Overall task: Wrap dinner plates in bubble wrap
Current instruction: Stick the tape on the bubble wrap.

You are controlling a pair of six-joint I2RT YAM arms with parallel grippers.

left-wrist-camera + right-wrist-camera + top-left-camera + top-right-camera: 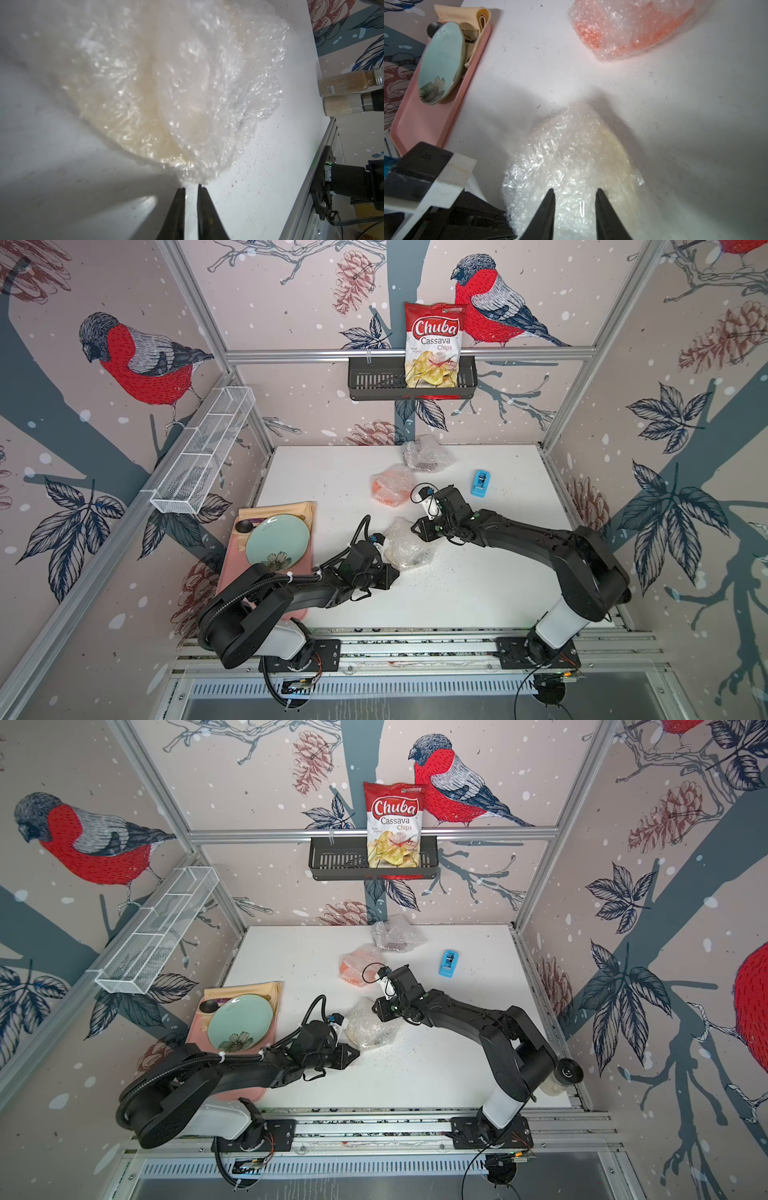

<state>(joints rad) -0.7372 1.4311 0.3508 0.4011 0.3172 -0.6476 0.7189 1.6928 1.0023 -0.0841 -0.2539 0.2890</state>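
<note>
The cream plate (409,545) lies on the white table (478,593), just beside the pink tray (425,128). Bubble wrap (577,155) is folded all over it, so you only see its pale yellow color through the plastic. That soft cover is there so the plate will not break.

The left gripper (190,187) comes from the tray side. Its two black fingers (178,207) stand only a little apart. Nothing is between them but bare table, and the tips sit right at the edge of the wrap. I think it is there to push that edge in or keep the bundle from sliding.

The right gripper (575,191) is on the far side of the bundle from the tray. Its jaws are spread over the top of the wrap and do not pinch it. I think it is about to grip the wrap there.

The orange plate (392,485) is in its own wrap, farther from the tray. A dark plate (428,454) in wrap lies farther away again. So all three look covered, and this bundle looks like the last one.

The big green plate (277,541) rests bare on the tray. It is not one to wrap.

The folds are loose and could pop open.
</note>
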